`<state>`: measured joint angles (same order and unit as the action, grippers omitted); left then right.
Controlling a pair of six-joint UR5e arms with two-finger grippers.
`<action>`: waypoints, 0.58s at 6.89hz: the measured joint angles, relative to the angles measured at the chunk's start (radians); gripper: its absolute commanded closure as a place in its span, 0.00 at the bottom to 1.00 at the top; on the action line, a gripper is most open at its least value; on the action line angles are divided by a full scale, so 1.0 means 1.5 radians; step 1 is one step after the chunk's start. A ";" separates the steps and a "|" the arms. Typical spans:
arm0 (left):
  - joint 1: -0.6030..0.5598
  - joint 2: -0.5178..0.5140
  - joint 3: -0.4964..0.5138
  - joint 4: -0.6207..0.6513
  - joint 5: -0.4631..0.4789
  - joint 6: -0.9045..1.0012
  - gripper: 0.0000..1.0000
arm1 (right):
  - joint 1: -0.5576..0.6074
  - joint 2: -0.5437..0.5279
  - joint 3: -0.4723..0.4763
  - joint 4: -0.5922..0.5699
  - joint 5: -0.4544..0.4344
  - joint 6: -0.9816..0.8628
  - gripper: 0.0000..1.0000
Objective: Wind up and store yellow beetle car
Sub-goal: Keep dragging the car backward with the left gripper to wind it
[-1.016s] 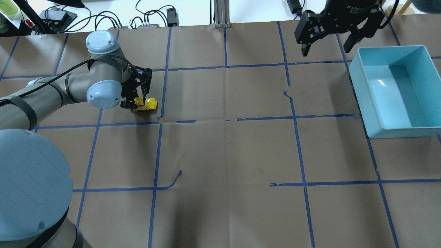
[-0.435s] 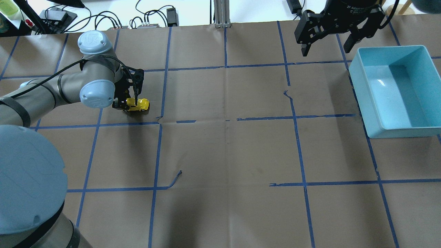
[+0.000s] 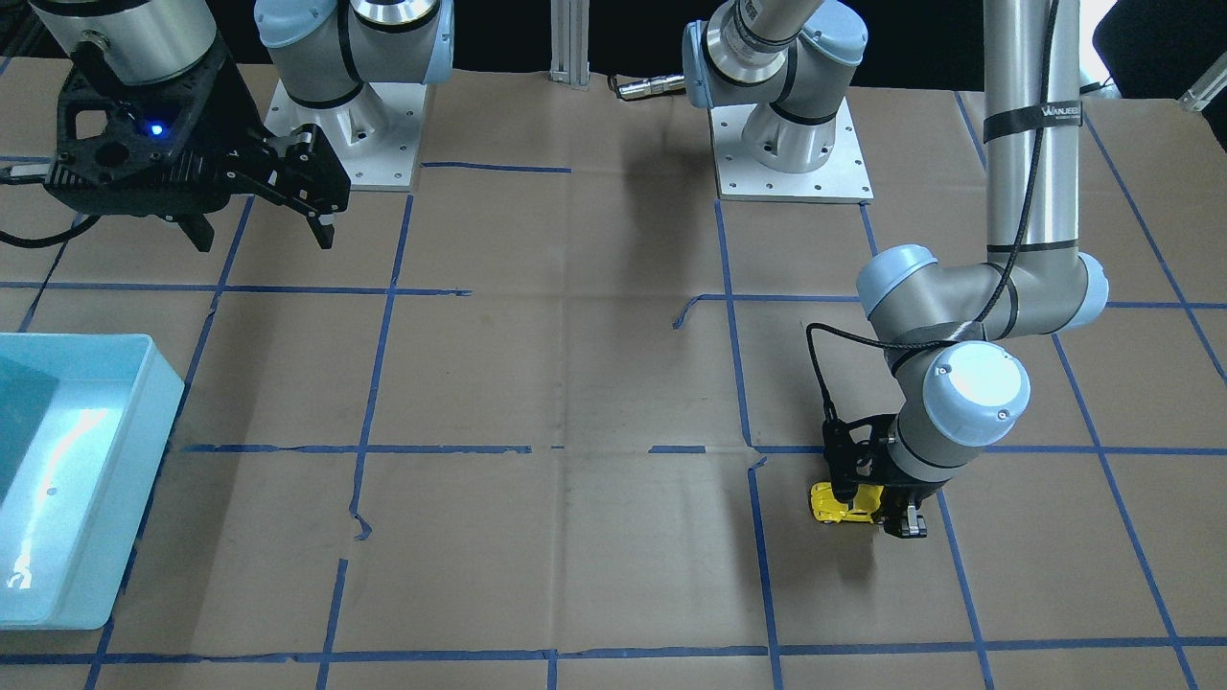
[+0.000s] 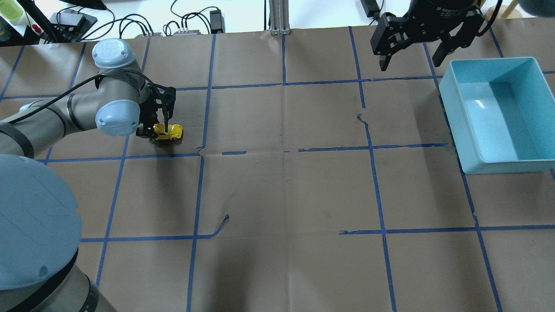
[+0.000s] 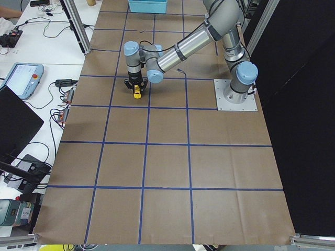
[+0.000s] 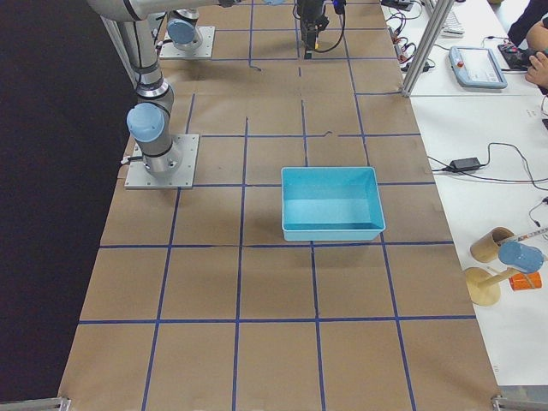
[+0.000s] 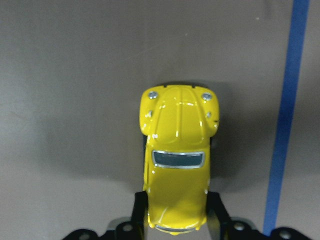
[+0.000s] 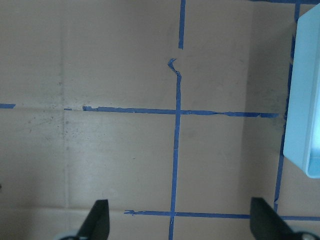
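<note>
Beetle car [image 7: 177, 170], glossy rounded yellow, between left jaws on matte paper [image 7: 75, 75]

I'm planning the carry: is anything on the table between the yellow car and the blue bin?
Nothing visible. The yellow beetle car, gripped by the left gripper, and the blue bin have only taped brown paper between them. The right gripper hangs open in the air near the bin.

The left hand [image 3: 876, 501] grips the yellow beetle car [image 3: 840, 505] on the table [image 3: 575, 383].
</note>
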<state>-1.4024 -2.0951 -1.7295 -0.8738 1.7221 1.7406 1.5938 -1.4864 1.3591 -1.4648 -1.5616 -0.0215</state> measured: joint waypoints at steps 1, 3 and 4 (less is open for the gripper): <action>0.001 0.000 0.000 -0.002 -0.002 -0.002 0.49 | 0.000 0.000 0.000 0.000 0.000 0.000 0.00; 0.001 0.009 0.005 -0.019 -0.016 -0.006 0.46 | 0.000 0.000 0.000 0.000 0.000 0.000 0.00; 0.001 0.013 0.011 -0.028 -0.019 -0.007 0.45 | 0.000 0.000 0.000 0.000 0.000 0.000 0.00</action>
<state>-1.4006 -2.0756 -1.7127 -0.9152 1.6929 1.7305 1.5938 -1.4864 1.3591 -1.4649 -1.5616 -0.0213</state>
